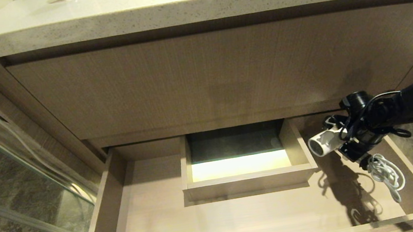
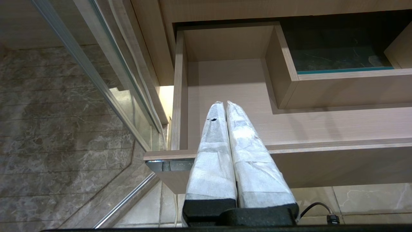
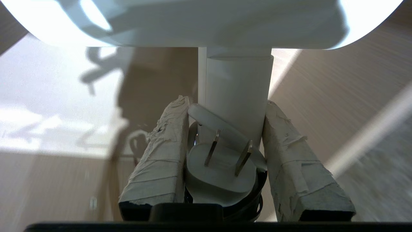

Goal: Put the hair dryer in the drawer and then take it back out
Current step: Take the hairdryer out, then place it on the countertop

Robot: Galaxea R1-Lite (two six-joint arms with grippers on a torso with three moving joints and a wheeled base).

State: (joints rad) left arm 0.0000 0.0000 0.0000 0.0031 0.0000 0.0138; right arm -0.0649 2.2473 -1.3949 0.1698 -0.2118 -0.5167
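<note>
**No readable text**

We find no legible words, brands or numbers anywhere. The small dark label (image 2: pixel 170 166) at the left end of the drawer (image 2: pixel 322 146) front carries faint marks, but we cannot make them out.

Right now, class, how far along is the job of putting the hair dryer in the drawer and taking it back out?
Done: the drawer stands open. In hand: the right claw grips the hair dryer by its handle, held above the drawer's right side, cord dangling. Whether it is going in or coming out cannot be told. The left claw waits shut by the drawer front.
</note>
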